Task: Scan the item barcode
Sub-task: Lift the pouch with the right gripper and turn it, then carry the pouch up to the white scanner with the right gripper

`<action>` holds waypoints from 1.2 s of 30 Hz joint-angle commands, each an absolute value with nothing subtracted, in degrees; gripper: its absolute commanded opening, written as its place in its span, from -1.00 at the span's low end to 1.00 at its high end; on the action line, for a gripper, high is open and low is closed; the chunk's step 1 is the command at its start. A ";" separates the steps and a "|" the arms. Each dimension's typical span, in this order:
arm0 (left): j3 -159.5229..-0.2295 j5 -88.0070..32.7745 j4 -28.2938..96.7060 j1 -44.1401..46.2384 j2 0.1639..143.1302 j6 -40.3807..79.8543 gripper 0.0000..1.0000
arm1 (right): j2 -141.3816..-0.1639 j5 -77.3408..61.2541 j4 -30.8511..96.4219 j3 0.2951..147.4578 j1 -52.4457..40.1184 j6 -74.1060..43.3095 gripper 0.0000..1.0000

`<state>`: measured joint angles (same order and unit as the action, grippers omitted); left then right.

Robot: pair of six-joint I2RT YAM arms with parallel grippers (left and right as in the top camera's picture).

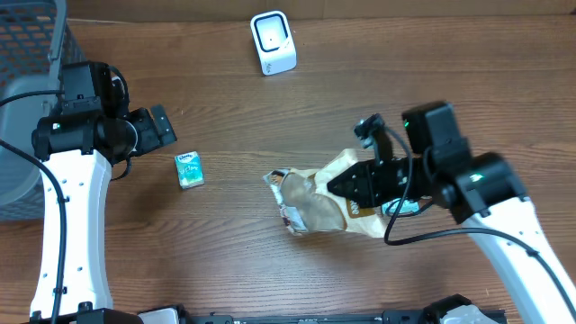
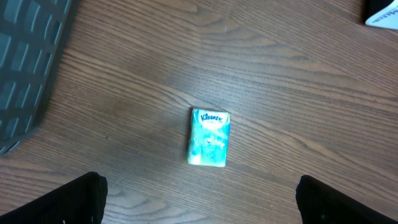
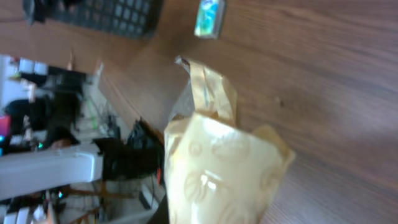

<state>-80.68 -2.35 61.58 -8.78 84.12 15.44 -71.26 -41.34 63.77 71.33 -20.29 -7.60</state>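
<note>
The item, a cream and tan snack bag (image 1: 310, 202), hangs crumpled just above the wood table at centre right. My right gripper (image 1: 362, 184) is shut on its right end. In the right wrist view the bag (image 3: 217, 168) fills the lower middle and hides the fingers. The white barcode scanner (image 1: 273, 42) stands upright at the table's far edge, well away from the bag. My left gripper (image 1: 160, 126) is open at the left, and nothing lies between its dark fingertips (image 2: 84, 199). Just beyond it lies a small teal tissue pack (image 1: 189, 169) (image 2: 209, 137).
A grey mesh basket (image 1: 27, 54) stands at the far left corner, behind the left arm, with its wall (image 2: 25, 68) beside the left gripper. The scanner's corner (image 2: 382, 14) shows at the top right of the left wrist view.
</note>
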 commanded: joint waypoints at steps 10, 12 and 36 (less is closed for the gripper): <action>-81.47 -2.87 61.52 -8.97 83.64 15.84 0.99 | -82.17 -21.06 84.05 100.07 -27.59 -2.61 -0.93; -81.47 -2.90 61.52 -8.97 83.64 15.84 0.99 | -83.48 -19.38 82.83 100.07 -30.13 -1.28 -0.93; -81.47 -2.90 61.52 -8.97 83.64 15.84 0.99 | -103.02 -9.06 73.30 98.98 -38.63 10.81 -0.93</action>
